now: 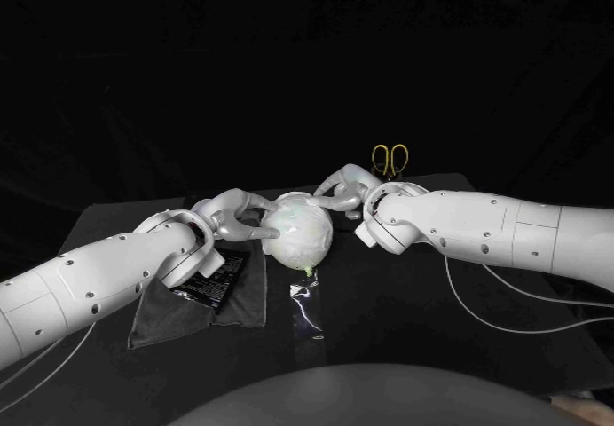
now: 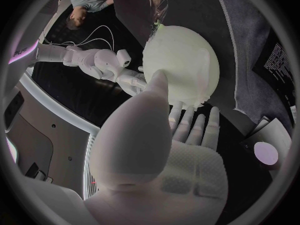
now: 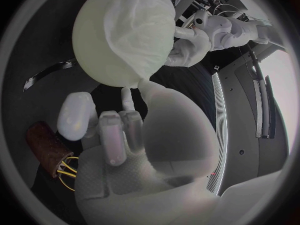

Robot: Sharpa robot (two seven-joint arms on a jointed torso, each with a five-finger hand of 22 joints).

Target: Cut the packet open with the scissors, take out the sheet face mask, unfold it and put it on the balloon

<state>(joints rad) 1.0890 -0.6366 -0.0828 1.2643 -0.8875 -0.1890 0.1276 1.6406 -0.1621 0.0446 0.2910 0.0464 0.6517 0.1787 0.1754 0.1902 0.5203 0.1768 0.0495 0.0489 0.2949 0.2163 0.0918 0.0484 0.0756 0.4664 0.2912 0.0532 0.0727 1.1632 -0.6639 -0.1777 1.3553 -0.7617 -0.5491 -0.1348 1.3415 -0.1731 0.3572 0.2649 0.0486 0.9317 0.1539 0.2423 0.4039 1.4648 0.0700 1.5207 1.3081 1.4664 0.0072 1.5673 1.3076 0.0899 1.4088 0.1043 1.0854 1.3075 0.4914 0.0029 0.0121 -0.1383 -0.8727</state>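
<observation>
The balloon [image 1: 297, 235] is seen mid-table [image 1: 435, 311], with the sheet face mask [image 3: 134, 30] draped over it. The balloon is judged light and apt to roll, and the mask thin, wet, limp and easily torn, so it is best smoothed from its edges under light pressure. The left hand [image 1: 234, 217] is set at the balloon's 9 o'clock, fingers spread and thumb pressed on its skin. The right hand [image 1: 345, 191] is set at 1 o'clock, thumb tip at the mask's edge; whether that edge is pinched cannot be told. The scissors [image 1: 390, 158] lie farther out at 1 o'clock, and the black packet [image 1: 215, 277] lies on a dark cloth [image 1: 173, 319] at 8 o'clock. Open room is left at 4 o'clock.
</observation>
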